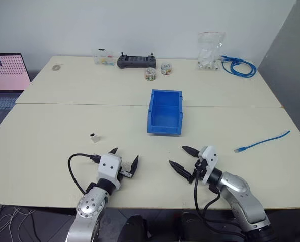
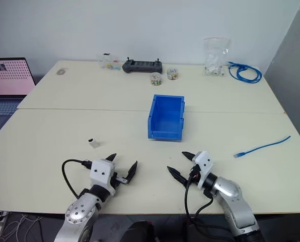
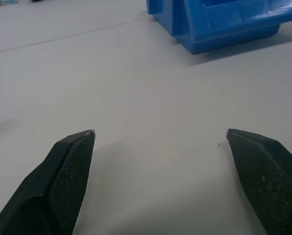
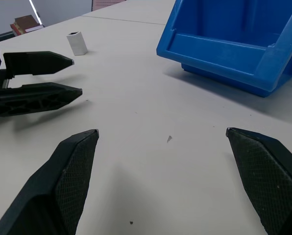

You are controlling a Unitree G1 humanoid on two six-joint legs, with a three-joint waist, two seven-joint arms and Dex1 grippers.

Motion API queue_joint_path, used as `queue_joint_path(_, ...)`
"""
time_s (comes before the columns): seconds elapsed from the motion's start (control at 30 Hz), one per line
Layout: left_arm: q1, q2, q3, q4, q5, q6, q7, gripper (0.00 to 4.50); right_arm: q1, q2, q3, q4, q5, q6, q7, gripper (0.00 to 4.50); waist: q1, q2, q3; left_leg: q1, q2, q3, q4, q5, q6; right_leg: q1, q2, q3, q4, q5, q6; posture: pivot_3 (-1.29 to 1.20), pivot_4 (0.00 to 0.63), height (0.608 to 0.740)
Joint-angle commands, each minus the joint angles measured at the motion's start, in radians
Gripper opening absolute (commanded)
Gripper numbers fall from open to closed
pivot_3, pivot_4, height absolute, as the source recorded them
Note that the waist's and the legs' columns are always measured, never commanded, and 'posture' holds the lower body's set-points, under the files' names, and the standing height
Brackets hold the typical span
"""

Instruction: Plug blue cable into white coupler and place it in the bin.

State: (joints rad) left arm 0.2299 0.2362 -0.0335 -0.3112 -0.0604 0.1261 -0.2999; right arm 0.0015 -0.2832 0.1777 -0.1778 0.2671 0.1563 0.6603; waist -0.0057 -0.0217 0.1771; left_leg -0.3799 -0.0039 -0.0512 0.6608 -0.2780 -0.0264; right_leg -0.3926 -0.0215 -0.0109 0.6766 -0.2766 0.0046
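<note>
The blue cable (image 1: pixel 263 141) lies nearly straight on the table at the right, its clear plug end toward the middle. Left of centre stands the tiny white coupler (image 1: pixel 94 136), upright and alone; the right wrist view shows the coupler (image 4: pixel 77 43) too. Between them, farther back, sits the blue bin (image 1: pixel 164 126), with nothing visible inside. My left gripper (image 1: pixel 125 154) hovers open near the front edge, a little right of and nearer than the coupler. My right gripper (image 1: pixel 177 156) is open in front of the bin, well left of the cable. Neither holds anything.
A laptop (image 1: pixel 6 80) stands at the far left. Along the back edge are a black controller (image 1: pixel 136 61), two small jars (image 1: pixel 150 73), a clear bag of white parts (image 1: pixel 211 50) and a coiled blue cable bundle (image 1: pixel 238 66). The two grippers point toward each other, a short gap apart.
</note>
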Motion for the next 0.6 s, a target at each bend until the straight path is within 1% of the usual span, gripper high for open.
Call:
queue_joint_path(0.03, 0.011, 0.001, -0.005, -0.027, -0.022, -0.019, -0.02, 4.5, 0.001, 0.002, -0.002, -0.056, 0.012, 0.004, -0.005, 4.42, 0.0, 0.0, 0.0, 0.0, 0.0, 0.0, 0.0, 0.0, 0.0, 0.0, 0.0, 0.0, 0.0, 0.0, 0.0, 0.0, 0.15, 0.74)
queue_joint_path(0.2, 0.025, 0.009, -0.007, -0.043, -0.004, 0.004, -0.013, 4.5, 0.002, -0.004, 0.003, -0.057, 0.011, 0.006, 0.001, 4.42, 0.0, 0.0, 0.0, 0.0, 0.0, 0.0, 0.0, 0.0, 0.0, 0.0, 0.0, 0.0, 0.0, 0.0, 0.0, 0.0, 0.15, 0.74)
queue_joint_path(0.43, 0.06, 0.018, 0.004, -0.063, -0.008, -0.049, -0.026, 4.5, -0.006, -0.004, 0.008, -0.036, -0.001, -0.007, 0.005, 4.42, 0.0, 0.0, 0.0, 0.0, 0.0, 0.0, 0.0, 0.0, 0.0, 0.0, 0.0, 0.0, 0.0, 0.0, 0.0, 0.0, 0.15, 0.74)
queue_joint_path(0.6, 0.065, 0.03, 0.02, -0.074, -0.025, -0.015, -0.029, 4.5, -0.011, -0.002, 0.014, -0.028, -0.023, -0.014, -0.007, 4.42, 0.0, 0.0, 0.0, 0.0, 0.0, 0.0, 0.0, 0.0, 0.0, 0.0, 0.0, 0.0, 0.0, 0.0, 0.0, 0.0, 0.15, 0.74)
